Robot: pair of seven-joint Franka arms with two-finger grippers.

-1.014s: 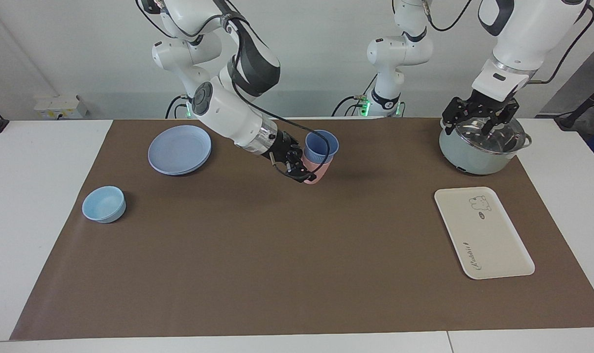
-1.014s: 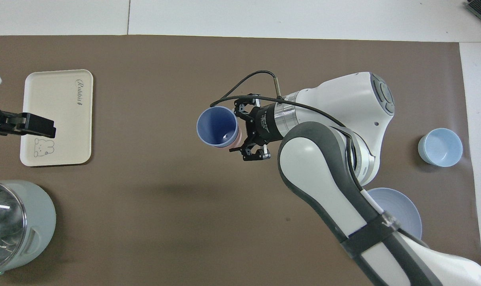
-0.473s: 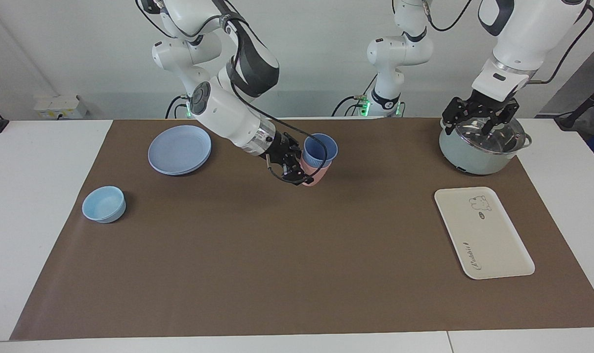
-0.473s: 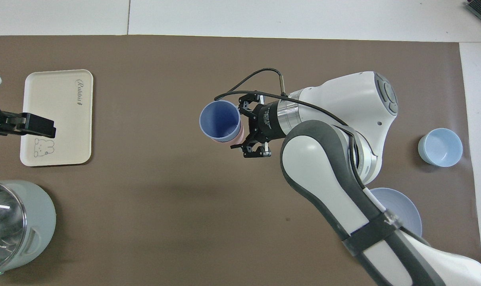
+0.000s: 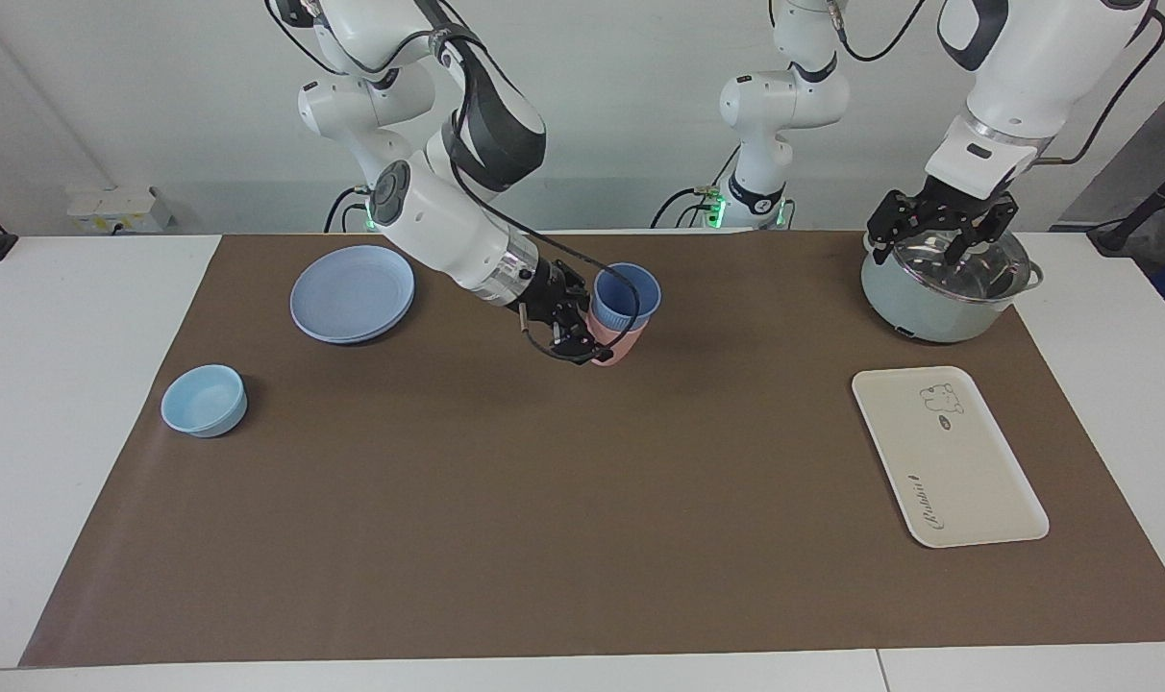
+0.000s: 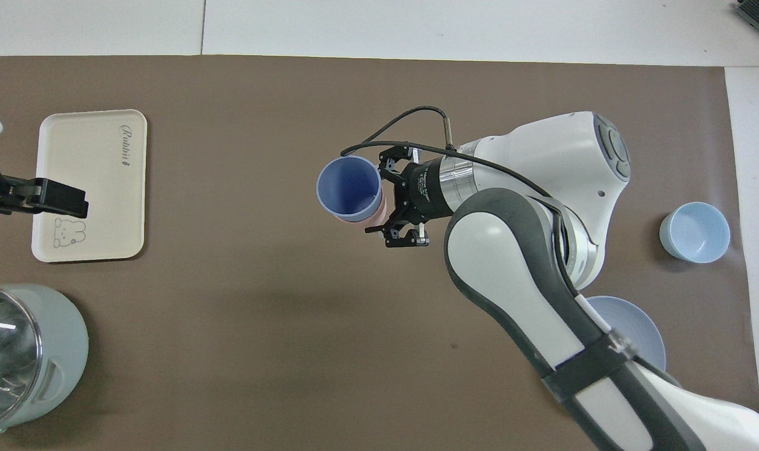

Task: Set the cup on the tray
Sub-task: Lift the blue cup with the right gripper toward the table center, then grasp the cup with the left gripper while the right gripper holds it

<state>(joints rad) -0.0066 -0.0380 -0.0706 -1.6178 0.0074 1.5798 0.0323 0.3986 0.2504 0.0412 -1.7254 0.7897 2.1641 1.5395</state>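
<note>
At mid-table, the periwinkle cup, nested in a pink cup, is gripped by the closed right pincer. Separation should precede carriage to the tray. Over the tray, the left pincer waits wide.

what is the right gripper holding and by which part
The right gripper is shut on the pink cup, gripping its side wall; the cup sits nested in it. The left gripper, over the tray, holds nothing.
</note>
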